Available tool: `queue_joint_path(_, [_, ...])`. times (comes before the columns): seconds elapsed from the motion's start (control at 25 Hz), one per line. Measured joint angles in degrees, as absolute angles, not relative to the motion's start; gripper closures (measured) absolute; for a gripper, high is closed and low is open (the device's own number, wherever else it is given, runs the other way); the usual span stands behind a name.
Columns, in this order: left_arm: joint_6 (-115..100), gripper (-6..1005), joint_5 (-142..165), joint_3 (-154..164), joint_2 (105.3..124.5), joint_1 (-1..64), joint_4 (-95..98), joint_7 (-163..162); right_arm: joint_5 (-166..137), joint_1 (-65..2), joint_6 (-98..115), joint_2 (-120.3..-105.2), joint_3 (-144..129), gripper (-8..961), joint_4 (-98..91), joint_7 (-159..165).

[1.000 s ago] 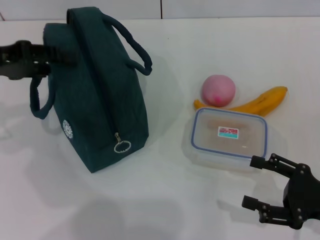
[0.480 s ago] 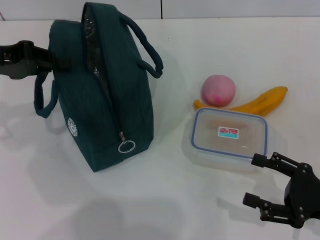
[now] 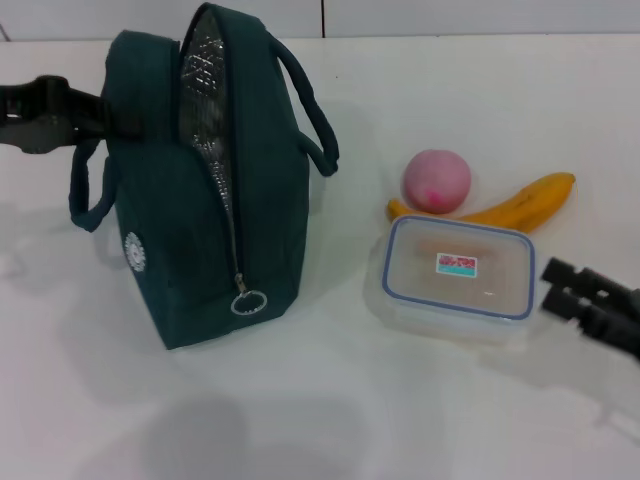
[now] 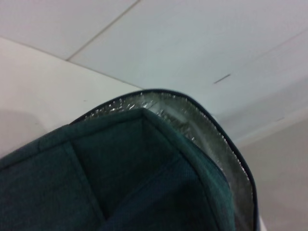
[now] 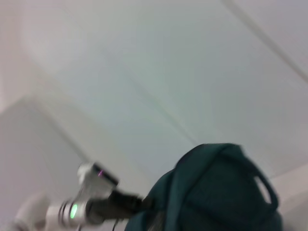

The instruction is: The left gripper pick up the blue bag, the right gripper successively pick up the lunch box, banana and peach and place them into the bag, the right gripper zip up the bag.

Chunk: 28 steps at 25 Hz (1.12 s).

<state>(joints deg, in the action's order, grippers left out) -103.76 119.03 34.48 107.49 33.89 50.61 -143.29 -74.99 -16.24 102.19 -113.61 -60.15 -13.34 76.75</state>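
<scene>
Since a second ago the blue bag [image 3: 205, 180] has tilted upright and its zip has gaped, baring foil lining; the right gripper [image 3: 592, 304] has slid toward the lunch box [image 3: 458, 275], whether its jaws are open I cannot tell. At the bag's far left, the left gripper [image 3: 62, 112] jaws clamp the fabric. Peach [image 3: 436, 181] and banana [image 3: 515, 205] lie behind the box on the worktop [image 3: 400, 400]. Only the left wrist view shows the foil rim close; the right wrist view catches the bag from low.

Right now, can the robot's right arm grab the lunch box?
Probably yes. The right gripper hangs just beside the lunch box, nothing between them. The peach and banana lie behind it, out of the way.
</scene>
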Motion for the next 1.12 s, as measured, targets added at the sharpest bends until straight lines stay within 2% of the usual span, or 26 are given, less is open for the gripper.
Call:
queue_joint_path(0.36, [-107.0,964,117.7,34.7,106.89,34.2,50.2,-142.5,-72.4,-16.3,100.0,-107.65,-58.6,100,-9.8,102.6])
queue_joint_path(0.48, [-107.4,964,117.7,35.4,106.87,34.2,50.2,-142.3,-72.6,-16.4,99.4,-106.72,-58.7,101,-9.5,105.9])
queue_joint_path(0.6, [-107.7,964,117.5,36.1,106.88,34.4,50.2,-142.2,-73.6,-16.8,96.3,-106.67,-59.2,101,-9.5,107.6])
queue_joint_path(1.12, [-108.0,964,117.4,36.8,107.03,34.5,50.2,-141.7,-81.5,-23.0,86.0,-108.99,-60.1,102,-9.4,112.4])
